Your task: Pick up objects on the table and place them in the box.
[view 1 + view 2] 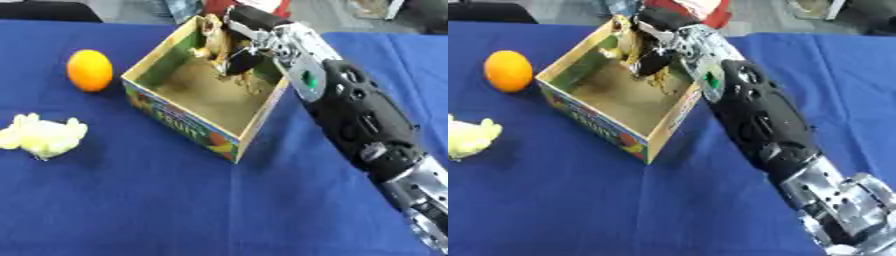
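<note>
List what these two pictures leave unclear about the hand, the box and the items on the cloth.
- Right hand: both views, its fingers blur into a tan thing over the box; whether they grip it cannot be told.
- Tan thing: blurred, its kind is unclear.
- Pale yellow item: cut by the right eye view's left edge.
- Left hand: in neither view.
- Orange: plainly visible.

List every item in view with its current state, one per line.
Box: open-topped, upright on the blue cloth.
Brown object: inside the box, in the right hand's fingers.
Right hand: reaching into the box.
Orange: on the cloth, left of the box.
Pale yellow object: on the cloth, untouched.
</note>
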`<state>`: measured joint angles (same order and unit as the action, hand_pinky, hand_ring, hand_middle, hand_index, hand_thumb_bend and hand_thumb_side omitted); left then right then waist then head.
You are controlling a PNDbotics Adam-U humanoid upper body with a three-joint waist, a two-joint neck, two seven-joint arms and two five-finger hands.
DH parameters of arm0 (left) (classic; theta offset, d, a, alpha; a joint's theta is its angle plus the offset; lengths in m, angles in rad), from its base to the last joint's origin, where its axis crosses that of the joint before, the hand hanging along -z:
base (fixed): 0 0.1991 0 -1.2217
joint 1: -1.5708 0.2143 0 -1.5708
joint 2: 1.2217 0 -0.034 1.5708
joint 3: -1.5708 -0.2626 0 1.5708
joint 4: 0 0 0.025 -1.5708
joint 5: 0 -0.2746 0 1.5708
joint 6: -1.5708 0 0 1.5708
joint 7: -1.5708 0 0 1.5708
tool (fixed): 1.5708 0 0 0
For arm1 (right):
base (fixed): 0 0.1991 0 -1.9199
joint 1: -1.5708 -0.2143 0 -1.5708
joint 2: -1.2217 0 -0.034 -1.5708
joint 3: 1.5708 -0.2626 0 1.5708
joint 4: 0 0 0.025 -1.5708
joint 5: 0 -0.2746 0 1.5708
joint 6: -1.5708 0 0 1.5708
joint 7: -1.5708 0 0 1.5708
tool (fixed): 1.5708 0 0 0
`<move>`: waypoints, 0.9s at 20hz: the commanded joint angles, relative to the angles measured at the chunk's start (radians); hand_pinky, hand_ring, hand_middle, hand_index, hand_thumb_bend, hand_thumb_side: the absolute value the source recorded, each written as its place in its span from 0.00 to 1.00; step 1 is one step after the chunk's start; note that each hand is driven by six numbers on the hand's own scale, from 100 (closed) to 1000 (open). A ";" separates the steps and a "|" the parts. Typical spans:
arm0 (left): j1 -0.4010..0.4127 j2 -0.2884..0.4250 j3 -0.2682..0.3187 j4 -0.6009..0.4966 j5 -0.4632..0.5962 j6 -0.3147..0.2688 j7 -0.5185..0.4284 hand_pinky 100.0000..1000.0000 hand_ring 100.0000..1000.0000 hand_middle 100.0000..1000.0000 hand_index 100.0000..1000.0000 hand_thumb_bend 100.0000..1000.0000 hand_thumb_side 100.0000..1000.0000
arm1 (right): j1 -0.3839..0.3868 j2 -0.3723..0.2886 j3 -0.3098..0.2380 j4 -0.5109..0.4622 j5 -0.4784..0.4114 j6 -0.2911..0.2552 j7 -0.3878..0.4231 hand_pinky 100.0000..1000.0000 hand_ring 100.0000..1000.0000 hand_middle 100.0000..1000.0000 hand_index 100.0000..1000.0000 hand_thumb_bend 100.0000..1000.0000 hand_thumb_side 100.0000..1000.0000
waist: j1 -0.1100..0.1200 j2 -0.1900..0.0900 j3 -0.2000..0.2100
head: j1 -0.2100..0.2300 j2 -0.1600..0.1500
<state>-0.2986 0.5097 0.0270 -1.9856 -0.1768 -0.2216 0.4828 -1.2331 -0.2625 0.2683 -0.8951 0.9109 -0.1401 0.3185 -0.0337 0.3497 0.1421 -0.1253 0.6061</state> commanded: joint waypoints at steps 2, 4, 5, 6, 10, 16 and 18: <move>-0.009 0.014 0.003 -0.014 0.003 0.000 -0.003 0.45 0.69 0.68 0.94 0.13 0.97 | -0.025 0.003 -0.024 0.033 0.057 0.001 0.016 0.56 0.66 0.45 0.68 0.00 0.21 | 0.003 -0.031 0.003 | -0.001 -0.005; -0.011 0.015 0.003 -0.014 0.004 -0.001 -0.003 0.45 0.69 0.68 0.94 0.13 0.97 | -0.028 0.006 -0.028 0.042 0.073 -0.006 0.043 0.60 0.73 0.56 0.80 0.00 0.47 | 0.003 -0.032 0.002 | -0.001 -0.004; -0.011 0.015 0.003 -0.014 0.004 -0.001 -0.004 0.45 0.69 0.68 0.94 0.13 0.97 | -0.029 0.007 -0.030 0.044 0.079 -0.009 0.056 0.62 0.76 0.62 0.85 0.00 0.63 | 0.003 -0.033 0.002 | -0.001 -0.003; -0.012 0.015 0.003 -0.014 0.004 -0.001 -0.004 0.45 0.69 0.68 0.94 0.13 0.97 | -0.032 0.008 -0.032 0.045 0.085 -0.009 0.069 0.63 0.78 0.65 0.87 0.00 0.72 | 0.003 -0.034 0.002 | -0.001 -0.002; -0.012 0.017 0.002 -0.014 0.005 0.000 -0.005 0.45 0.69 0.68 0.94 0.13 0.97 | -0.045 0.015 -0.039 0.053 0.116 -0.002 0.130 0.71 0.90 0.79 0.94 0.36 0.94 | 0.002 -0.040 0.002 | -0.003 0.001; -0.015 0.018 0.000 -0.014 0.008 0.001 -0.007 0.45 0.69 0.68 0.94 0.14 0.97 | -0.066 0.023 -0.067 0.074 0.175 -0.007 0.192 0.74 0.93 0.86 1.00 0.60 0.94 | -0.001 -0.049 0.002 | -0.006 0.005; -0.016 0.018 0.000 -0.014 0.009 0.001 -0.007 0.45 0.69 0.68 0.94 0.14 0.97 | -0.071 0.023 -0.071 0.080 0.187 -0.018 0.199 0.74 0.93 0.87 0.99 0.60 0.91 | -0.003 -0.050 0.002 | -0.007 0.005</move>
<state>-0.3018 0.5097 0.0250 -1.9856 -0.1722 -0.2198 0.4785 -1.2755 -0.2317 0.2085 -0.8097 1.0835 -0.1523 0.5107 -0.0403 0.3251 0.1428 -0.1289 0.6074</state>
